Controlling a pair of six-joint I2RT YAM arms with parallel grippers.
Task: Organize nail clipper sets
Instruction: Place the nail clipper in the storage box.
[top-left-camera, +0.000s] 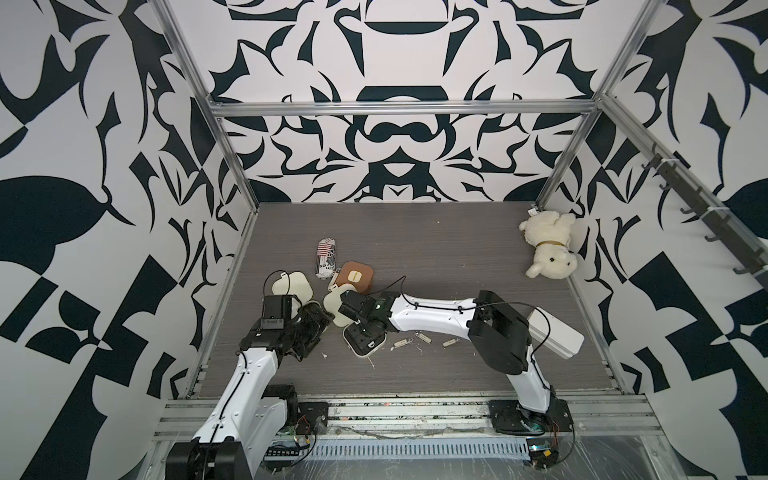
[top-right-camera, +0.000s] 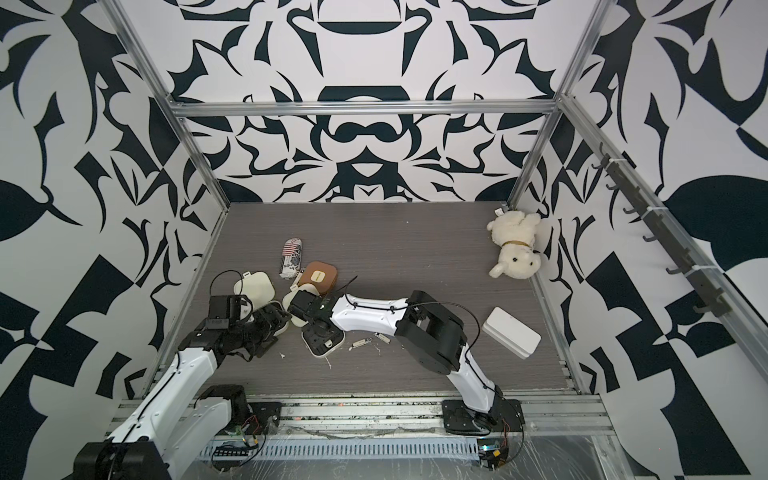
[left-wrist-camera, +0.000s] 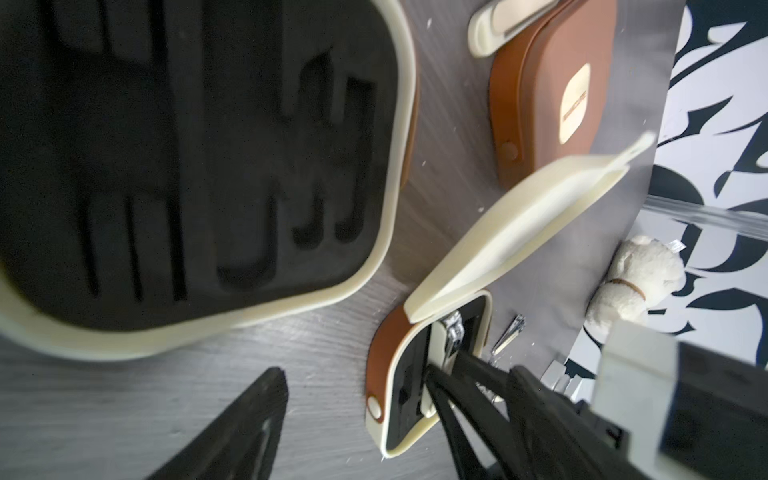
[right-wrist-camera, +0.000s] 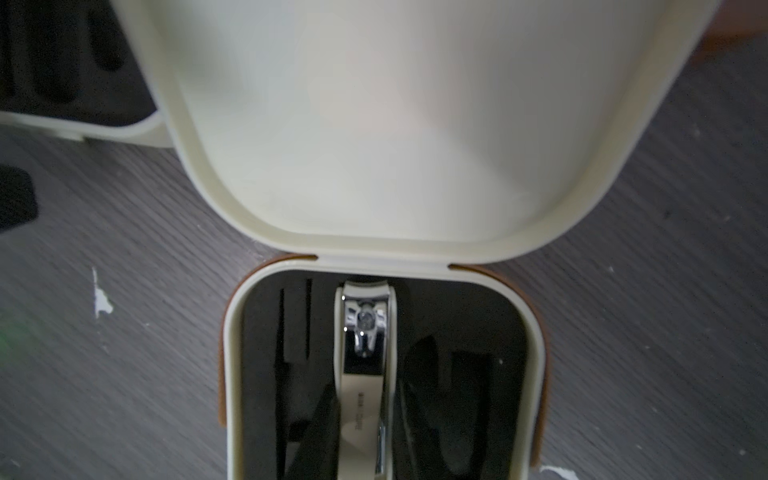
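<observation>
Pinching cream clipper (right-wrist-camera: 364, 374) with unreadable lettering inside open case (right-wrist-camera: 232, 353), right claw (right-wrist-camera: 365, 424); left claw (top-left-camera: 319, 316) wide.

brown case (top-left-camera: 363, 281) with cream badge (top-left-camera: 354, 274); can (top-left-camera: 326, 257) just beside it red-and-white striped; open case (left-wrist-camera: 515, 224) near it cream, black insert (right-wrist-camera: 478, 332); plush dog (top-left-camera: 548, 243) white; table (top-left-camera: 457, 249) grey woodgrain; walls (top-left-camera: 83, 124) black-on-white

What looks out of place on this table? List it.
Two strays: the crushed can lies on its side beside the brown case, and a plush dog sprawls in the far corner. Loose clippers lie scattered on the table outside the open case.
</observation>
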